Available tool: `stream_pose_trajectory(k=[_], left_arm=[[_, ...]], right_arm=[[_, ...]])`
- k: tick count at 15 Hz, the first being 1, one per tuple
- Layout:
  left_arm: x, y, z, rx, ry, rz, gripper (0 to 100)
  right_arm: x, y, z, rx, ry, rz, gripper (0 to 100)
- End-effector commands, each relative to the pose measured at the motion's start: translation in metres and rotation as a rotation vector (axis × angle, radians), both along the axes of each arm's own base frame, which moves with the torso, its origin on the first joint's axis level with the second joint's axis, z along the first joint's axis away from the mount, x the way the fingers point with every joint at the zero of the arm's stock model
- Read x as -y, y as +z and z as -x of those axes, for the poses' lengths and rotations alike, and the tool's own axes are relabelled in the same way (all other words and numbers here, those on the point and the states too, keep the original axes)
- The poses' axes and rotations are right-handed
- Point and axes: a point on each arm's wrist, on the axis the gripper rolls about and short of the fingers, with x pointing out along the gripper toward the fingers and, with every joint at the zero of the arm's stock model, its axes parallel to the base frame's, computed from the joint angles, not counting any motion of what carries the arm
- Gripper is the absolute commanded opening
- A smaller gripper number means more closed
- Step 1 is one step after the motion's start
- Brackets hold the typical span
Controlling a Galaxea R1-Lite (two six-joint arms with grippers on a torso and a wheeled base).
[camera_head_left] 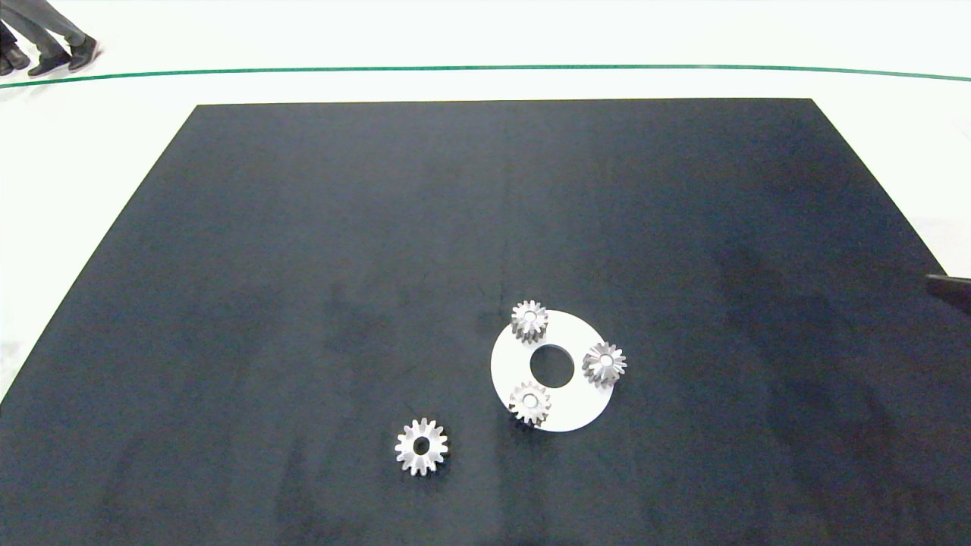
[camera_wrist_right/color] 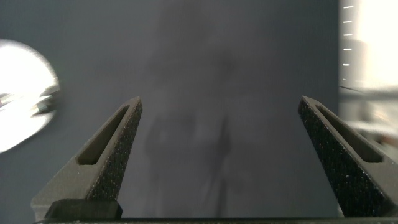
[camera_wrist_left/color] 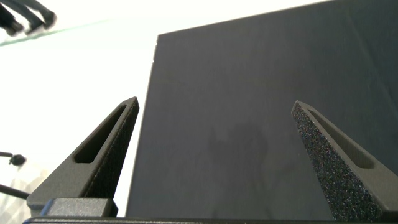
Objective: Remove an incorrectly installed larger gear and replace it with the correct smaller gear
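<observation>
The bench (camera_head_left: 303, 227) carries a dark mat that covers most of its top, with pale floor beyond it. A green line (camera_head_left: 485, 68) runs across that floor at the far side, and a person's legs and shoes (camera_head_left: 45, 42) show at the far left corner.

On the near right-centre of the bench lies a white disc (camera_head_left: 576, 413) with a round centre hole. Three small silver conical gears sit around that hole: one at the far left edge of the disc (camera_head_left: 529, 320), one at the right edge (camera_head_left: 604, 364), and the smaller gear (camera_head_left: 529, 403) at the near left edge. I cannot tell which of the three was placed last; they look alike.

The larger gear (camera_head_left: 421, 446) lies flat on the bench, off the disc, to its near left and apart from it.

My left hand (camera_wrist_left/color: 214, 155) hangs over the left edge of the dark mat, fingers spread wide, holding nothing. My right hand (camera_wrist_right/color: 217, 155) hangs over bare mat to the right of the disc, fingers likewise spread wide and empty. Only a dark tip of my right arm (camera_head_left: 952, 287) reaches into the overhead view, at the right edge.
</observation>
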Motion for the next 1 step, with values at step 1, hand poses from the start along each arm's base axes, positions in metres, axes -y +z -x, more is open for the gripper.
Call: stream_pose_trajectory(k=[1], left_arm=[[-0.0146, -0.0442, 0.0560, 0.104, 0.109, 0.014, 100]], right_arm=[[0.0339, -0.0379, 0.0883, 0.234, -0.178, 0.015, 100]])
